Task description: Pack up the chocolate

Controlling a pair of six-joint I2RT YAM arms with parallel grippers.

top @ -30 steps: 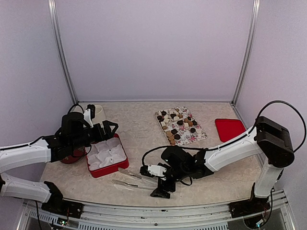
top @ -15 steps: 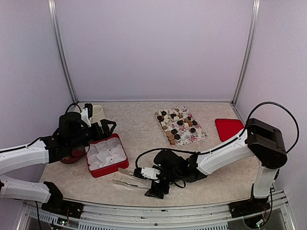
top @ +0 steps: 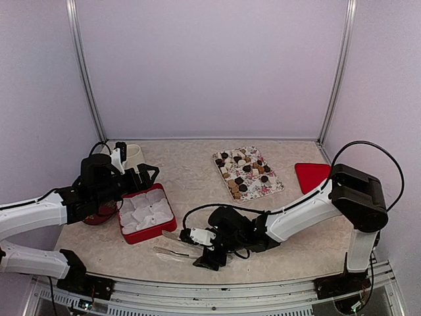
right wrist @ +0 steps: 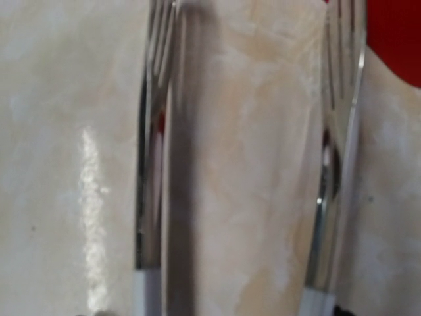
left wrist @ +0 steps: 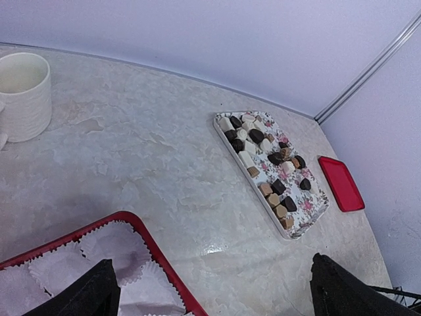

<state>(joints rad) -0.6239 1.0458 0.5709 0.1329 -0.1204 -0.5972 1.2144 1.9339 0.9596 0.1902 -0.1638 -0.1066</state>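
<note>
Opening step, by our judgement: picking up the tongs (top: 179, 238), which lie on the table (top: 191, 171) near its front edge, with no piece packed yet. The right claw (top: 204, 260) sits low, just beside the tongs' nearer end. Its wrist camera shows only the tool's two metal prongs (right wrist: 152, 131) side by side, and the claw is still apart, though we cannot tell whether it has started to close. The left claw (left wrist: 220, 293), its fingers (left wrist: 92, 293) wide apart and holding nothing, hovers over the red box (top: 151, 234), whose white paper cups (left wrist: 112, 247) show no sweet in them. The chocolate (top: 245, 169) lies in a mixed scatter on the floral tray (top: 275, 187), toward the back right of the table and well apart from both claws. Next, we reckon, the right claw must close squarely on the tongs and lift them level, then carry them across to the tray.
</note>
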